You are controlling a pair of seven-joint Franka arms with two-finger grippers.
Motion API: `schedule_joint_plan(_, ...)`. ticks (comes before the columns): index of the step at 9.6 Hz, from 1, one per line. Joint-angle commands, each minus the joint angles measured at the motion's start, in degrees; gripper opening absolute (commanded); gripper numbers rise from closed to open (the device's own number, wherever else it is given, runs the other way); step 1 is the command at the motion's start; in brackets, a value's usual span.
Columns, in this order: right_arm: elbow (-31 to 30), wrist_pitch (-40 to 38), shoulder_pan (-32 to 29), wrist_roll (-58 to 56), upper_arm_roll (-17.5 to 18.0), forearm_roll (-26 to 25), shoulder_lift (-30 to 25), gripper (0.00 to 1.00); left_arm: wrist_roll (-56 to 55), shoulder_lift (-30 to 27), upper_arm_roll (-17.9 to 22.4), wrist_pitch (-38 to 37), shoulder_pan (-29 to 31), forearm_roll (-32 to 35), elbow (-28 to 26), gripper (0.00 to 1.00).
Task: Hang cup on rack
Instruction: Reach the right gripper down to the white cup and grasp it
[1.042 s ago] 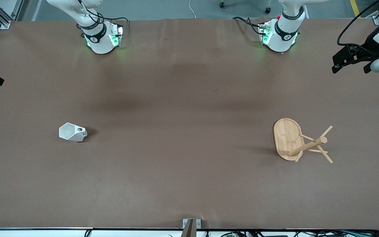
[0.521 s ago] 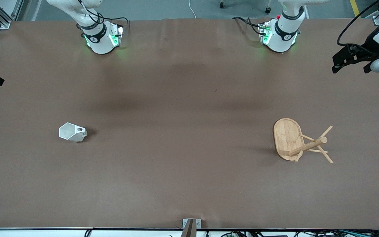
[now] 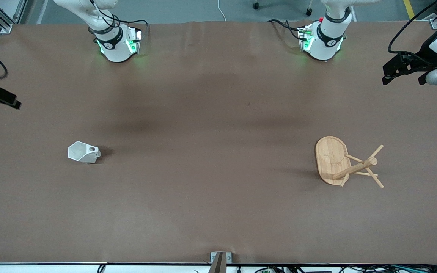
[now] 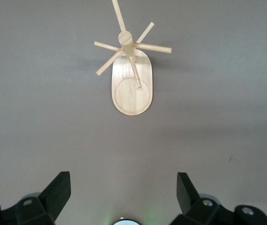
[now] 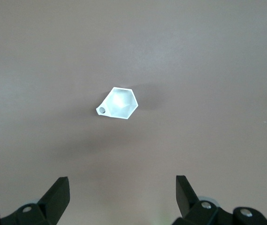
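The cup (image 3: 83, 152), a small white faceted mug, stands upright on the brown table toward the right arm's end, its pierced handle facing the table's middle. It also shows in the right wrist view (image 5: 118, 103). The rack (image 3: 339, 162), a bamboo mug tree with an oval base, stands upright toward the left arm's end and shows in the left wrist view (image 4: 131, 79). My right gripper (image 3: 3, 98) is open and empty, high over the table's edge, apart from the cup; its fingers (image 5: 58, 194) are spread wide. My left gripper (image 3: 402, 75) is open and empty, high and well apart from the rack.
The brown table (image 3: 211, 159) is bare between the cup and the rack. The two arm bases (image 3: 117, 44) (image 3: 321, 42) stand along the table's edge farthest from the front camera. A small metal bracket (image 3: 220, 258) sits at the nearest edge.
My right gripper has moved farther in over the table's end, toward the cup. The left arm, the cup and the rack have barely moved.
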Motion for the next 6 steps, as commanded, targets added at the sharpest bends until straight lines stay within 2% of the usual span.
schedule_joint_plan(1, -10.0, 11.4, -0.6, -0.6, 0.1, -0.5, 2.7, 1.0, 0.8, 1.2, 0.0, -1.0, -0.1, 0.8, -0.1, 1.0)
schedule_joint_plan(3, -17.5, 24.4, -1.1, -0.5, 0.1, -0.5, 5.1, 1.0, 0.8, 1.2, 0.0, -1.0, 0.0, 0.8, -0.1, 1.0)
schedule_joint_plan(6, -24.5, 39.4, -2.3, -0.5, 0.1, -0.4, 10.1, 1.0, 0.8, 1.2, 0.0, -1.2, -0.1, 0.8, -0.1, 1.0)
